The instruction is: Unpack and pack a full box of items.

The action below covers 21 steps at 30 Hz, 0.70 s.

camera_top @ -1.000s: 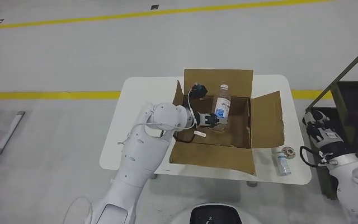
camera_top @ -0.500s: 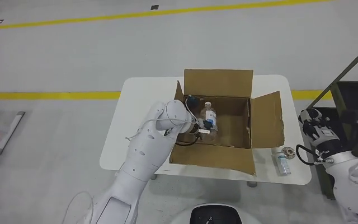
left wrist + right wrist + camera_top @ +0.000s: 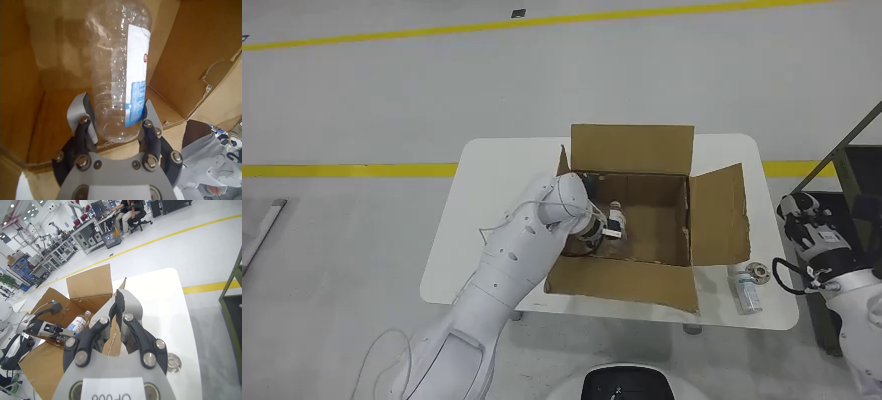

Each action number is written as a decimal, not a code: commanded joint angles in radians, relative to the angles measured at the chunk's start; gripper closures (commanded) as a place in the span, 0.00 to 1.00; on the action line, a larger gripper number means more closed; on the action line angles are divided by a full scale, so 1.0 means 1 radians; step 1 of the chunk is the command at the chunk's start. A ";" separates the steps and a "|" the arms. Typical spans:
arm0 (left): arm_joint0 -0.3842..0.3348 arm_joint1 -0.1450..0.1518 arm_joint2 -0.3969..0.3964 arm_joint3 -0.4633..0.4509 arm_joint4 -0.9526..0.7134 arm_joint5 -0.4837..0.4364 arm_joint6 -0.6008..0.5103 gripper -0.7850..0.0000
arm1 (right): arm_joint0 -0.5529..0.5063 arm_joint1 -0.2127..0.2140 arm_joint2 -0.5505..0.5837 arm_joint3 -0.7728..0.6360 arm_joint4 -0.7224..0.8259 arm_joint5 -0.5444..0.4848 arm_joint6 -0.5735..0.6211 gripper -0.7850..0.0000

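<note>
Left gripper [image 3: 115, 111]: down in the box [image 3: 632, 148], fingers opening around the bottle [image 3: 117, 56] at its base.
Bottle: clear, with a white-and-blue label whose print is unreadable; its body juts past the fingertips toward a wall.
Box: flaps open, walls close around the gripper.
Right gripper [image 3: 122, 300]: by the right edge of the table [image 3: 492, 200], fingers pressed together.
</note>
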 commanded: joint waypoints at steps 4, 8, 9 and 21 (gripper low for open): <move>-0.009 0.001 0.012 -0.025 0.037 -0.061 0.009 0.00 | 0.013 0.002 -0.002 0.008 -0.030 0.032 0.070 0.86; -0.006 0.011 0.004 -0.083 0.075 -0.110 0.031 0.00 | 0.029 0.004 0.014 0.027 -0.012 0.036 0.099 0.75; -0.001 0.015 -0.001 -0.103 0.088 -0.115 0.035 0.00 | 0.032 0.004 0.022 0.033 0.002 0.036 0.103 0.73; 0.108 0.093 -0.169 -0.539 0.230 -0.279 0.056 0.00 | 0.097 0.008 0.078 0.176 0.333 -0.071 0.278 0.16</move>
